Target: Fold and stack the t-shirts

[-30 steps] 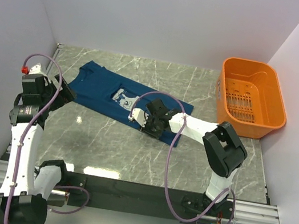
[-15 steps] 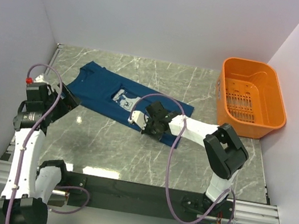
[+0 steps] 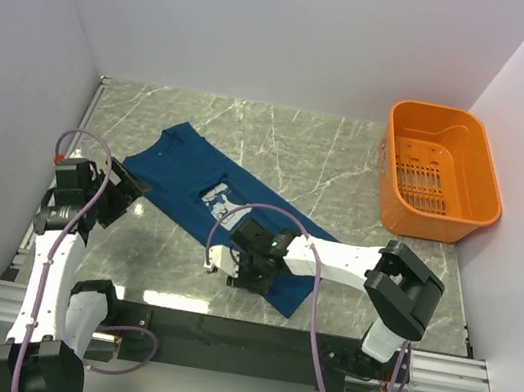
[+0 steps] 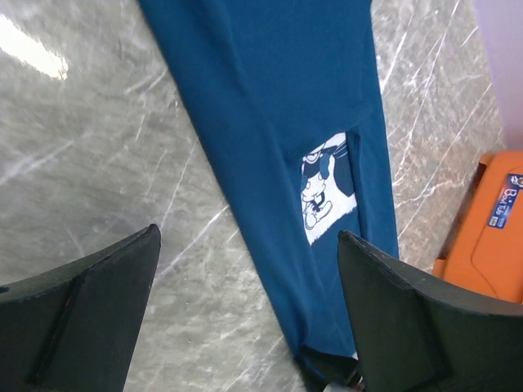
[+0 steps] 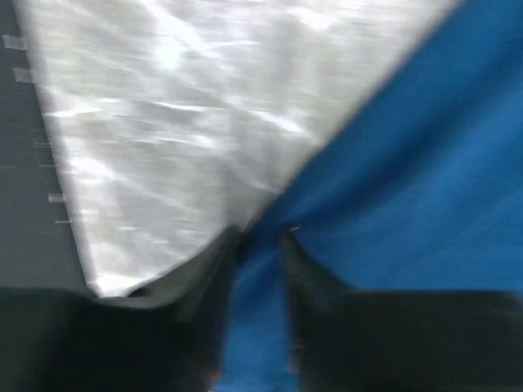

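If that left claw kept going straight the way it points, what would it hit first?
Likely the edge of the dark teal-blue cotton t-shirt, or the grey marble tabletop beside it; depth from the left gripper is unclear.

Lab booth: white walls (image 3: 272, 25) around marble tabletop (image 3: 349, 161)
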{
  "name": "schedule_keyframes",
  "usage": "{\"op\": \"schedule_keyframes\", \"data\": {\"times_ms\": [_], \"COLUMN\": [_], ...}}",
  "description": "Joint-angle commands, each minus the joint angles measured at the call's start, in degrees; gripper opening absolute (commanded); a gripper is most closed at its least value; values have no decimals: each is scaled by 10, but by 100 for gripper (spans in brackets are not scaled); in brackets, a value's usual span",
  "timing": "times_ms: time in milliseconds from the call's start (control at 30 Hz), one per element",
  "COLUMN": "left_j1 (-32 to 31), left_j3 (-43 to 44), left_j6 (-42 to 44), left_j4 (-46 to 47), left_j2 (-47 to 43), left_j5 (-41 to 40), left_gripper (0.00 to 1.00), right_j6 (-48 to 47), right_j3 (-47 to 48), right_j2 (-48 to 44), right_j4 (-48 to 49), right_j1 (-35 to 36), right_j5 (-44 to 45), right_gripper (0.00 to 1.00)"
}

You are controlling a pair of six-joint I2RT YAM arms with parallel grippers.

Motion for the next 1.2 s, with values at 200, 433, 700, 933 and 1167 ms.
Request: {"op": "schedule_keyframes", "data": {"times_ms": [200, 433, 700, 933, 1167], "left_j1": [2, 2, 2, 1, 2], "left_j3": [-6, -3, -12, -23, -19], "left_j6": [-31, -43, -58, -65, -62], "left_j4": [39, 51, 40, 38, 57], "left_j2": [1, 18, 25, 25, 50], "left_j5": [10, 19, 11, 11, 13], "left_gripper": [94, 94, 93, 93, 93], "right_j6": [0, 177, 427, 466, 440], "right_j3": [148, 465, 736, 767, 734], "right_j2": [-20, 186, 414, 461, 456], "right_j4": [-148, -189, -150, -108, -94], "right_j1": [-101, -227, -277, -307, -311], "right_j5": [-100, -179, -188, -149, -134], "right_gripper": [51, 54, 58, 58, 58]}}
